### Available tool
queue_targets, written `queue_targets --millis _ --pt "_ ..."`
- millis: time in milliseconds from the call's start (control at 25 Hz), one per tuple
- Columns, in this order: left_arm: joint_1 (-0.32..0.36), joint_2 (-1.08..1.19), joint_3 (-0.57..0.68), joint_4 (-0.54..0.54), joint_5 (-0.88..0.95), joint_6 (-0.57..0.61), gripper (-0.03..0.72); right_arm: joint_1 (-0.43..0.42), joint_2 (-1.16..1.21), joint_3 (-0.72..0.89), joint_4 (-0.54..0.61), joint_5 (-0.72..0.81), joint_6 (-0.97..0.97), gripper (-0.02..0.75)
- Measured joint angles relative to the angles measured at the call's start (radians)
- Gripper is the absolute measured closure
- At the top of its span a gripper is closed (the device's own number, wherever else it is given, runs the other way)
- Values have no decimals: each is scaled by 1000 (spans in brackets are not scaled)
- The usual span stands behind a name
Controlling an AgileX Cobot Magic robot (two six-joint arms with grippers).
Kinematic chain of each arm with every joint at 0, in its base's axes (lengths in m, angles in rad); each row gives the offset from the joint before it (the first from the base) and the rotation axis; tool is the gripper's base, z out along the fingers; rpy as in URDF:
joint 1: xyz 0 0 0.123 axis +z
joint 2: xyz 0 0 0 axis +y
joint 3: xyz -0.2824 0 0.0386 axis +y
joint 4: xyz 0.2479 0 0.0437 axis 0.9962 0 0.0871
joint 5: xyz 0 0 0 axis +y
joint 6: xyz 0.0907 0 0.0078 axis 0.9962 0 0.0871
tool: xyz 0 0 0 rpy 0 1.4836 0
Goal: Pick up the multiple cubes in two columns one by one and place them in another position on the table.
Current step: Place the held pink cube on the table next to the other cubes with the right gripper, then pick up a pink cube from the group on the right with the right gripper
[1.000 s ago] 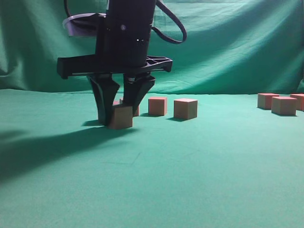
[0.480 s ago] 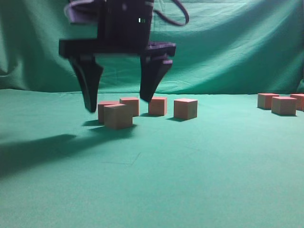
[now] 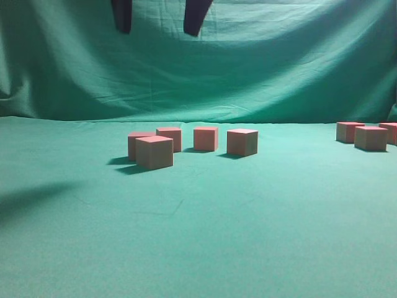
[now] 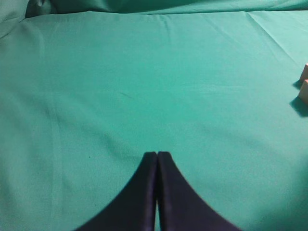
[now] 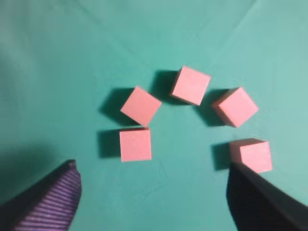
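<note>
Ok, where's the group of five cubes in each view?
Exterior view: the group of five cubes sits left of centre on the table, below the raised right pincer.
Right wrist view: all five form an arc mid-picture, above the open fingers.
Left wrist view: only two cube edges at the right border; cannot tell whether they belong to it.
Shared landmark: the teal table.

Backdrop point(image 3: 298, 68): green cloth draped behind the worktop, hanging in broad folds w/ creases, darker toward left and right edges, lighter band across upper middle. It meets the surface along a near-level line approx. mid-height in exterior view. Dim, uneven light; soft dark shadow point(image 3: 28, 197) lies low at left. No walls, floor, windows visible beyond the cloth.
</note>
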Motion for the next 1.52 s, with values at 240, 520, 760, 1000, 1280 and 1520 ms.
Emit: queue_targets --millis 240,520,760,1000,1280,1520 --pt "0 0 0 0 0 0 688 2 -121 -2 -53 13 -44 182" --pt "0 0 0 0 0 0 688 -18 -351 11 -199 21 -15 182" --pt "0 0 0 0 0 0 688 -244 -551 157 -229 26 60 182" --pt "0 0 0 0 0 0 688 -558 -611 397 -228 28 114 182" --pt "0 0 0 0 0 0 688 -785 -536 615 -40 -143 57 182" --pt "0 0 0 0 0 0 688 -813 -373 627 -10 -228 -18 182"
